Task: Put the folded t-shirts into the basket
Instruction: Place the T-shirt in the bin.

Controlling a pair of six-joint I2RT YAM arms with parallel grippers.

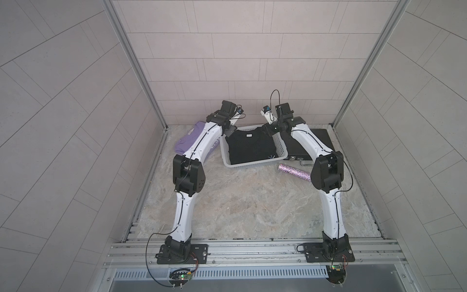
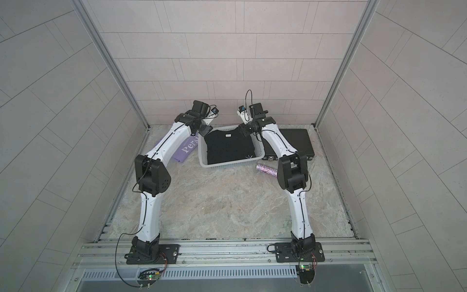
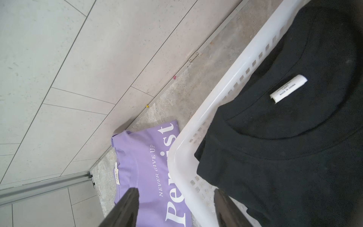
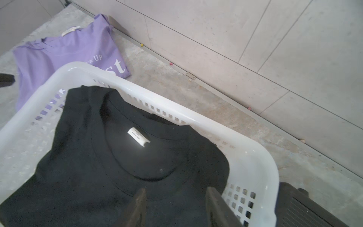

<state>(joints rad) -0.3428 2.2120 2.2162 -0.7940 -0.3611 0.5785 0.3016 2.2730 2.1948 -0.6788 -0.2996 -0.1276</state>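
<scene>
Left claw (image 3: pixel 175 191) is open, its dark fingers spread wide with nothing between them, poised over the left rim of the basket (image 3: pixel 196 121). Right claw (image 4: pixel 176 189) is parted too and empty, hanging just above the black shirt (image 4: pixel 117 167) near its ribbed collar.

That black shirt lies flat and folded inside the basket, matte knit, a small white label at the neck and a white starburst near the hem in both top views. The basket is glossy white plastic, rectangular with rounded corners, a smooth solid rim and walls of little square holes. It sits by the far edge of the marbled stone-look surface (image 1: pixel 240 202), about midway along.

The lilac shirt (image 3: pixel 149 176), soft cotton with white "Persist" lettering, lies on the surface at the far left corner, just beside the basket.

Off to the far right lies a flat black case (image 2: pixel 300 139), with a glittery purple tube (image 1: pixel 294 172) just in front of it.
</scene>
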